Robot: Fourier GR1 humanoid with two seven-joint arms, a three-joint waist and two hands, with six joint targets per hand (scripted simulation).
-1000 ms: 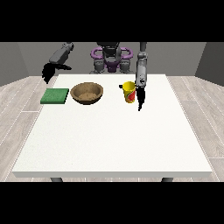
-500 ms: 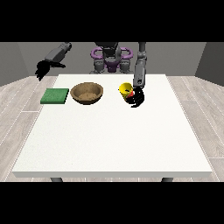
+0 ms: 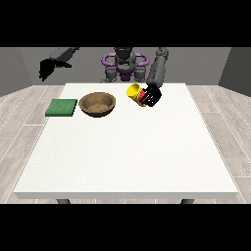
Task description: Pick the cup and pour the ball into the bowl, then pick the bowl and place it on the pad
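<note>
**Cup tipped in the hand, up off the table**

I see the big white table (image 3: 127, 157) under both hands. The brown bowl (image 3: 98, 104) sits beside the hand at the view's right (image 3: 152, 97), and the green pad (image 3: 62, 107) lies past the bowl. That hand's fingers curl round the yellow cup (image 3: 135, 91), which tilts toward the bowl. The hand at the view's left (image 3: 47, 67) hangs high; I cannot tell its fingers.

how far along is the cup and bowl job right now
Done: the cup is picked up, held by the hand at the view's right. In hand: it is tilted toward the bowl. Left: finish pouring, then move the bowl onto the green pad.
</note>
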